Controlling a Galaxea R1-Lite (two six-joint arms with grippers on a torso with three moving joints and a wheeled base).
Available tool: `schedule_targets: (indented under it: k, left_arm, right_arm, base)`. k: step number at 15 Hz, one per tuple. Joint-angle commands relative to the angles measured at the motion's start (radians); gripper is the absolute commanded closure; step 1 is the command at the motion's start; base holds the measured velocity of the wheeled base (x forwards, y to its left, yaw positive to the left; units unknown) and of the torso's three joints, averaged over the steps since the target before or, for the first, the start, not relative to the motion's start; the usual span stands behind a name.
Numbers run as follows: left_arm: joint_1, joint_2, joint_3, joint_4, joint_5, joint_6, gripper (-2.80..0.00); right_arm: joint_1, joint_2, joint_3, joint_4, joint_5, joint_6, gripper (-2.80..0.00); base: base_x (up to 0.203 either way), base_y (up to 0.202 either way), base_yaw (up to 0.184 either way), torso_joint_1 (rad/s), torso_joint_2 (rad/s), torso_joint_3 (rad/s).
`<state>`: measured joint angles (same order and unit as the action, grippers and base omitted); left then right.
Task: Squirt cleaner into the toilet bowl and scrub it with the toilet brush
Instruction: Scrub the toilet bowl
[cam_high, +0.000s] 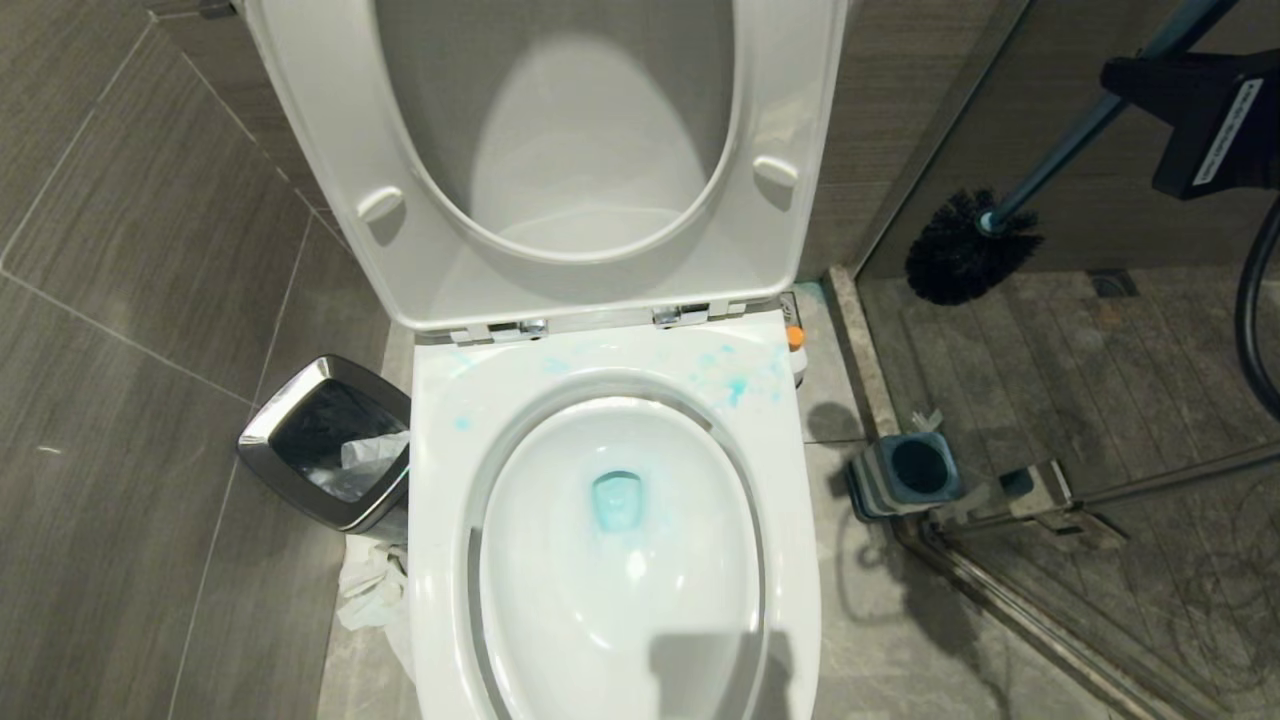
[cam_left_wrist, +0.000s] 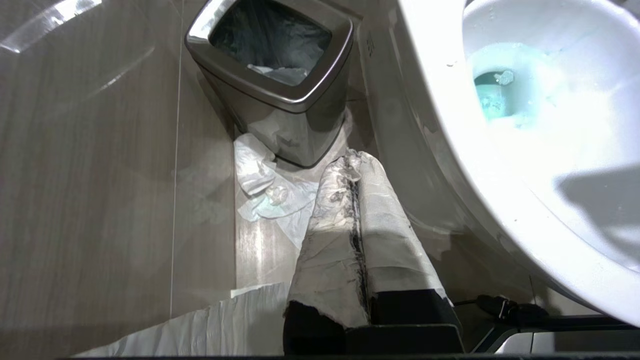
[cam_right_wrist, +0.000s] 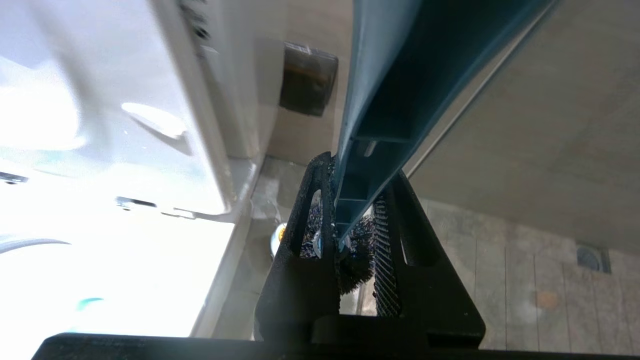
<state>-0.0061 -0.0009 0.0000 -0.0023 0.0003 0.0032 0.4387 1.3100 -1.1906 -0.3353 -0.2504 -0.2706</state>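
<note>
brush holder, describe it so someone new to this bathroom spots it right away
Start at the big white ceramic toilet bowl. On the floor to its right, by the glass shower door's corner, stands a small squarish blue-grey brush holder. Unlike the steel-rimmed black bin left of the bowl, it has a round dark opening.

Toilet bowl (cam_high: 640, 600) glossy ceramic – bin (cam_high: 300, 400) brushed steel (reflective).

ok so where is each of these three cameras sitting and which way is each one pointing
Head: high, facing down at the toilet bowl; the right gripper holds the toilet brush at upper right.
Left wrist: above bowl height, facing the bin and bowl rim; the wrapped left gripper is shut.
Right wrist: looks along the brush handle between its fingers.
Shared: head and left wrist both show bin and blue cleaner.
</note>
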Motion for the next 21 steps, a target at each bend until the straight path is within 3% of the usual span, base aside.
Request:
schedule_targets:
  k: [1,6,10,14,21]
  left_arm:
    - [0.0,0.001,0.0,-0.002,0.0,0.0,0.0]
    - [0.0,0.001,0.0,-0.001,0.0,0.0,0.0]
    - [0.0,0.001,0.0,-0.002,0.0,-0.002,0.0]
    - [0.0,0.001,0.0,-0.002,0.0,-0.002,0.0]
    - [0.0,0.001,0.0,-0.002,0.0,-0.002,0.0]
  right_arm:
    - [0.005,0.014,0.0,-0.003,-0.001,-0.001,0.0]
    - [0.058,0.037,-0.001,-0.005,-0.016,-0.002,0.0]
    - [0.178,0.081,-0.006,-0.01,-0.089,-0.001,0.0]
    - [0.279,0.159,-0.018,-0.097,-0.181,-0.001,0.0]
    - [0.406,0.276,-0.051,-0.102,-0.22,0.01,0.0]
  base:
    - [0.0,0.0,0.0,0.002,0.0,0.207]
    - [0.0,0.0,0.0,0.001,0.0,0.202]
    - [0.0,0.0,0.0,-0.001,0.0,0.199]
    - [0.0,0.0,0.0,0.002,0.0,0.18]
    - [0.0,0.0,0.0,0.001,0.0,0.015]
